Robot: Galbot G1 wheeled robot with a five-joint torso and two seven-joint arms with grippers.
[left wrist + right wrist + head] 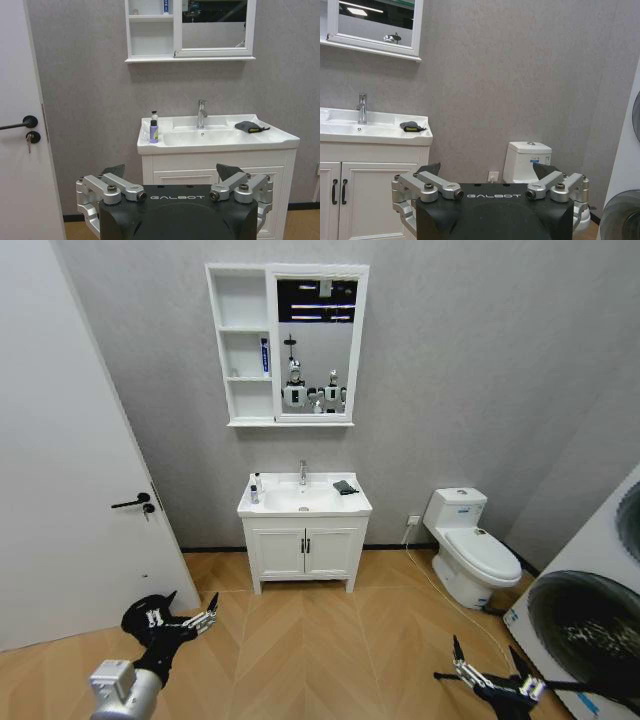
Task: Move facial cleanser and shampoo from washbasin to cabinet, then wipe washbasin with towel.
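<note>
The white washbasin (322, 506) with its chrome tap stands on a vanity against the far wall, well ahead of me. At its left rim stand two small bottles, a purple one (154, 132) and a white one (154, 115) behind it; I cannot tell which is the facial cleanser and which the shampoo. The dark towel (346, 487) (248, 126) (410, 126) lies on the right rim. Above hangs the cabinet (243, 302) with three shelves and a mirror panel. My left gripper (193, 604) (171, 172) and right gripper (484, 652) (486, 170) are held up in the air, pointing forward, both open and holding nothing.
A blue tube (264, 355) stands on the cabinet's middle shelf. A white door (60, 490) with a black handle is on the left. A toilet (470, 545) and a washing machine (590, 620) are on the right. Bare wood floor (310, 640) lies between me and the vanity.
</note>
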